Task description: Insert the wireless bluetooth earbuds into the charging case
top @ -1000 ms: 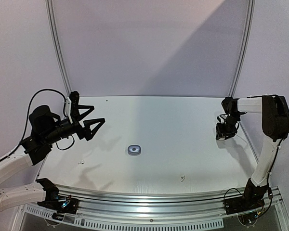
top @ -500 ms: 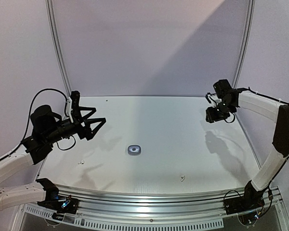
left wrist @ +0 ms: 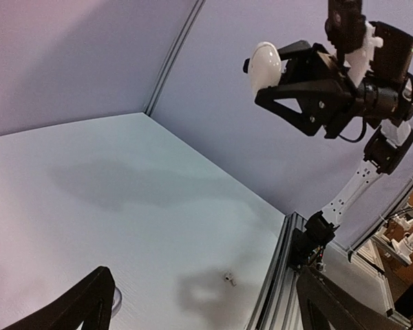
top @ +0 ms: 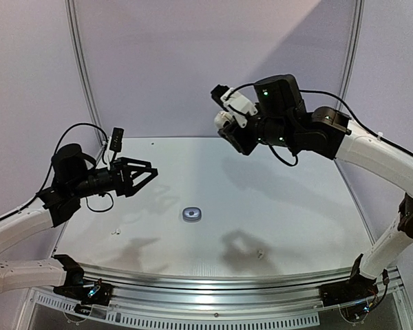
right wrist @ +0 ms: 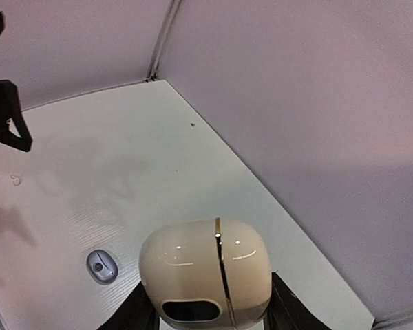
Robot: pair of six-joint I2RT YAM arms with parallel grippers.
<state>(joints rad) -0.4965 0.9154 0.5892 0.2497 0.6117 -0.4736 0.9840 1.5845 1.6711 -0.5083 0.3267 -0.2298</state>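
Top view: white surface (top: 275, 206) fills the middle. Right tool (top: 227, 125) is up in the air at 1 o'clock of centre, clenched on a cream case (top: 224, 118), one finger on each side. Right wrist view shows that case closed, with a gold seam and a dark oval recess facing the camera. Left tool (top: 153, 169) is at 10 o'clock, off the surface, jaws spread wide, nothing between them. Small grey case (top: 191, 214) lies flat at centre of the surface, touching neither tool. One white earbud (top: 114, 232) lies at 8 o'clock of the grey case, near the left edge. The second earbud (top: 260, 254) lies at 4 o'clock, toward the near edge. Both are well apart from the cases.
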